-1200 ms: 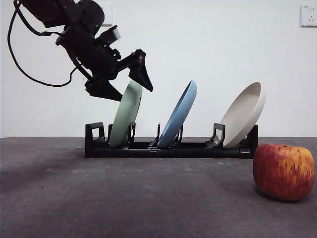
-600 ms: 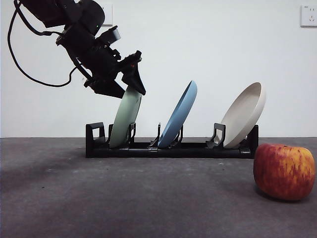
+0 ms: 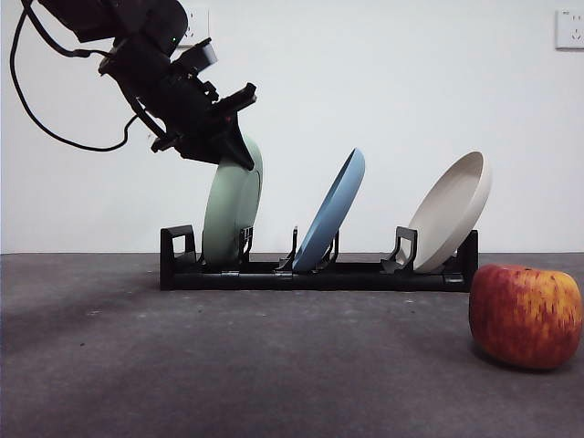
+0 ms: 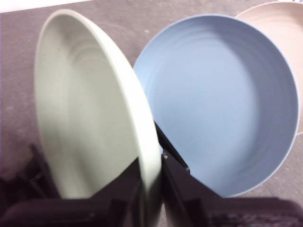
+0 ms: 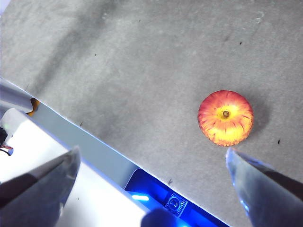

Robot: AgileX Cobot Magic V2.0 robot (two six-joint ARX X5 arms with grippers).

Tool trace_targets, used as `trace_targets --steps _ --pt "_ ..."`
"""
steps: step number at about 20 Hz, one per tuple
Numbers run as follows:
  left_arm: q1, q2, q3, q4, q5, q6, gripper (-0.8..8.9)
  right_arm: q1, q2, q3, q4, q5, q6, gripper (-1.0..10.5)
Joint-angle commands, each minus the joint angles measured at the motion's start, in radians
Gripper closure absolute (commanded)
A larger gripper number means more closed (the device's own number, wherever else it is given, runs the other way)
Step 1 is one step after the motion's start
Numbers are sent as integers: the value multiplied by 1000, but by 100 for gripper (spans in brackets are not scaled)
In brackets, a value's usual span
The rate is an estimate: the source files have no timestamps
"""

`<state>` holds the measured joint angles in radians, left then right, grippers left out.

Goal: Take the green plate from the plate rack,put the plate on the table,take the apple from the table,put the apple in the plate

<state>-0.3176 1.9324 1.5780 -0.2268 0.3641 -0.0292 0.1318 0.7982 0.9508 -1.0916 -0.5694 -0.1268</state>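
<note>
Three plates in the rack (image 3: 319,274), left gripper (image 3: 239,151) on the green one.

Green plate (image 3: 230,214) nearly upright in the end slot, top rim pinched between the left jaws (closed on it, one each side, per the left wrist view). Blue plate (image 3: 330,210) next along, leaning, then beige plate (image 3: 452,210). Apple (image 3: 525,315) on the table (image 3: 228,365), well apart from the rack. Right gripper (image 5: 151,182) high above the table, jaws wide apart, holding nothing.

The pale sage-green round plate (image 3: 232,212) looks matt; the long black plastic rack (image 3: 319,271) faintly glossy; the dark grey table (image 3: 228,365) rough, mottled.
</note>
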Motion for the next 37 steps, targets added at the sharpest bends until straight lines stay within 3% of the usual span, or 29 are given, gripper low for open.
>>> trace_targets --steps 1,9,12,16,20,22,25,27,32,37 --pt "-8 -44 17 3 35 4 822 2 0 2 6 0 5 288" --pt "-12 -218 35 -89 35 36 822 2 0 2 6 -1 5 288" --pt "-40 -313 35 -250 24 129 821 2 0 2 6 -1 5 288" --pt "-140 -421 35 -487 -159 297 821 2 0 2 6 -1 5 288" --pt "-310 -441 30 -642 -444 351 820 2 0 2 6 -1 5 288" --pt "-393 -439 7 -665 -495 354 820 2 0 2 6 -1 5 288" --pt "-501 -439 -74 -649 -637 360 819 2 0 2 6 -1 5 288" --pt "-550 -436 -184 -592 -671 364 819 2 0 2 6 -1 6 288" --pt "-665 -396 -495 -305 -842 478 820 2 0 2 6 -1 6 288" --pt "-755 -287 -566 -147 -934 528 819 2 0 2 6 -1 6 288"
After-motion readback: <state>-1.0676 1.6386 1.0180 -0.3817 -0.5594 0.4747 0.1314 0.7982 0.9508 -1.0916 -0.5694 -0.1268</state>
